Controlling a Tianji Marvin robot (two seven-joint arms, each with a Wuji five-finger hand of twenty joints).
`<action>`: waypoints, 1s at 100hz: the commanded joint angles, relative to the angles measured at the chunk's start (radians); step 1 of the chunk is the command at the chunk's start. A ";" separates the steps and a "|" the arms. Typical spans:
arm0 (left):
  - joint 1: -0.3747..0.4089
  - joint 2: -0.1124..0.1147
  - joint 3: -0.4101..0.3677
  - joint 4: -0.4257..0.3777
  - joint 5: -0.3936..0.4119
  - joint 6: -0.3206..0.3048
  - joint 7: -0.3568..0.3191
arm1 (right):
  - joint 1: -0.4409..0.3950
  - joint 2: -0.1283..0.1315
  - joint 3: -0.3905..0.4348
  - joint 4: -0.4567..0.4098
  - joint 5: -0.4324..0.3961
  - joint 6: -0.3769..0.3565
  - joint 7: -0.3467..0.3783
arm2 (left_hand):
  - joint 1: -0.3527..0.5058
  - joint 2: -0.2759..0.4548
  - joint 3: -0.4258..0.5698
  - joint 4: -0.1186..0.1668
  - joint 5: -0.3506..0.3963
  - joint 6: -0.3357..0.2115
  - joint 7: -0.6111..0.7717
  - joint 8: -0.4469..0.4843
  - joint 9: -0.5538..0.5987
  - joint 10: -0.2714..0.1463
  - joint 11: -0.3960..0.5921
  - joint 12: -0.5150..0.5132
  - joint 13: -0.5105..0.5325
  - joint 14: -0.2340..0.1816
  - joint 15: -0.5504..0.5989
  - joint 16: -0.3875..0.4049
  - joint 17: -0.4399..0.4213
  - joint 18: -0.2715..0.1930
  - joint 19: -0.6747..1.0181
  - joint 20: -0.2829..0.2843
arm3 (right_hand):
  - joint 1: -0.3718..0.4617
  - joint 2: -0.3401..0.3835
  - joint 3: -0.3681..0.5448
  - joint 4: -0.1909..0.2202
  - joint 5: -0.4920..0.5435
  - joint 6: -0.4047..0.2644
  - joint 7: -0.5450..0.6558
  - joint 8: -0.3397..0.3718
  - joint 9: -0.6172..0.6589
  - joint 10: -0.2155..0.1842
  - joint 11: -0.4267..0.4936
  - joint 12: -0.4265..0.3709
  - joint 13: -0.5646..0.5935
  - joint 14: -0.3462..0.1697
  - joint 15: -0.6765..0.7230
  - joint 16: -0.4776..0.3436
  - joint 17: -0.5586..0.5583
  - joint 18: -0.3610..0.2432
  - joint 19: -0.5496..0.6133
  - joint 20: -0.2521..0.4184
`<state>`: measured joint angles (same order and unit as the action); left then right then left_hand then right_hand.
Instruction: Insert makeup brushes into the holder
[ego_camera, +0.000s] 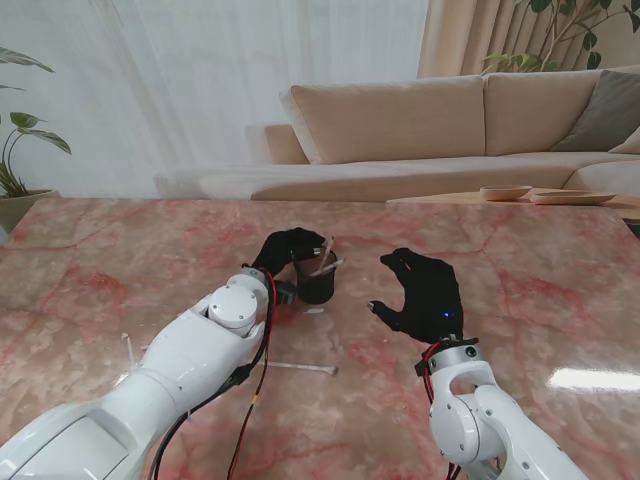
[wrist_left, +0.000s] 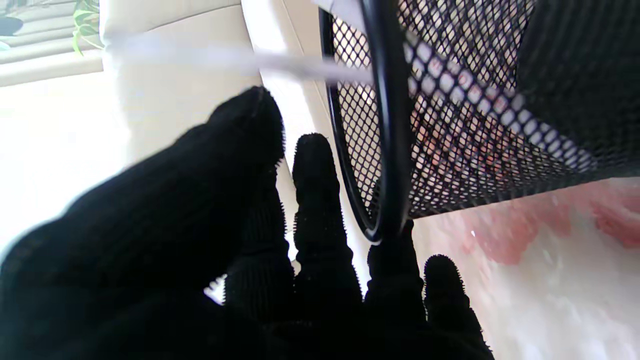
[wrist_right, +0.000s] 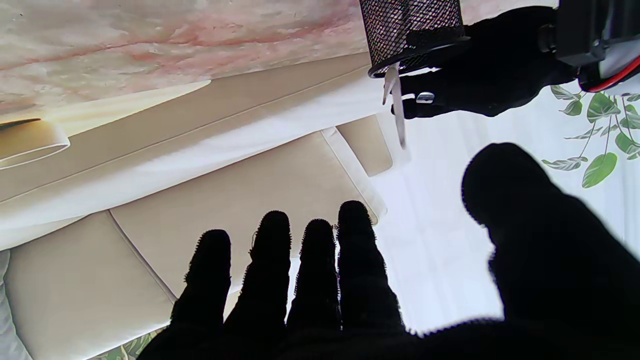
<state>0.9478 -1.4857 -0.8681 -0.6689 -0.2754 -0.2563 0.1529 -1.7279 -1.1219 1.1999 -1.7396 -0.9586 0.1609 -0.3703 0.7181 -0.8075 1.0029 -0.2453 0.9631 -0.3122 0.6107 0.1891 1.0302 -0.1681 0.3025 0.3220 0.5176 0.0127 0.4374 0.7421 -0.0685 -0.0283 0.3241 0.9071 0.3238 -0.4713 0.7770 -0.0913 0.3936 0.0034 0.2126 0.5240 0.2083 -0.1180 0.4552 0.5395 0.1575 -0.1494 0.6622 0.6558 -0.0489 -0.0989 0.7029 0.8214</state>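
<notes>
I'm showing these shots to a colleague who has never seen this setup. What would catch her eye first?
Probably the two black-gloved hands mid-table on the pink marble top: the left hand sits against a black mesh holder with pale brush handles poking out. The right hand hovers open and empty to the holder's right, and one more brush lies nearer to me.

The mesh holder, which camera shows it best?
The right wrist view: the mesh holder shows its wall, rim and protruding brushes, with the left hand at it. The left wrist view is a cropped close-up; the stand view shows it small and partly hidden.
</notes>
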 joint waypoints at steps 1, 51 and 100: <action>0.004 0.009 0.003 -0.009 0.008 0.004 -0.007 | -0.004 -0.003 -0.002 0.007 0.005 -0.001 0.009 | -0.039 0.022 0.042 0.029 -0.031 0.014 -0.046 0.020 -0.038 -0.021 0.036 -0.037 -0.033 -0.046 -0.016 -0.014 -0.018 -0.054 -0.032 0.035 | -0.043 0.008 0.023 0.013 0.010 -0.003 0.010 -0.011 0.003 0.009 0.006 0.012 -0.033 -0.001 0.009 0.016 -0.002 -0.007 -0.023 0.022; 0.099 0.128 -0.033 -0.273 0.022 0.032 -0.081 | -0.005 -0.002 -0.010 0.004 0.000 -0.001 0.011 | -0.220 0.074 -0.085 0.074 -0.225 0.156 -0.258 0.038 -0.313 0.078 -0.020 -0.073 -0.184 -0.046 -0.209 -0.208 -0.006 -0.034 -0.097 -0.054 | -0.040 0.001 0.015 0.012 0.016 -0.005 0.010 -0.014 0.066 0.014 -0.010 -0.006 -0.002 0.011 0.014 0.017 0.022 0.011 -0.029 0.017; 0.318 0.330 -0.200 -0.659 0.317 0.016 -0.296 | -0.031 0.007 0.003 -0.030 -0.011 -0.013 0.062 | -0.226 0.373 -0.715 0.153 -0.500 0.284 -0.474 -0.056 -0.718 0.095 -0.097 -0.123 -0.361 -0.093 -0.359 -0.401 0.044 -0.075 -0.246 -0.484 | -0.121 0.027 -0.083 0.041 -0.019 0.012 -0.030 -0.051 0.128 0.033 -0.186 -0.181 0.096 0.038 -0.361 -0.232 0.041 0.027 -0.131 -0.068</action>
<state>1.2283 -1.1893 -1.0574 -1.3033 0.0373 -0.2258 -0.1325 -1.7454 -1.1178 1.2015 -1.7636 -0.9731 0.1527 -0.3326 0.4874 -0.4851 0.3736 -0.1294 0.4945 -0.0320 0.1493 0.1553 0.3603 -0.0536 0.2242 0.2186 0.2005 -0.0245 0.1082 0.3619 -0.0373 -0.0533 0.1216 0.4726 0.2615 -0.4584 0.7146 -0.0913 0.3939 0.0038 0.2100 0.4866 0.3272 -0.0983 0.2920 0.3806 0.2253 -0.1125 0.3340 0.4666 0.0105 -0.0772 0.6113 0.7757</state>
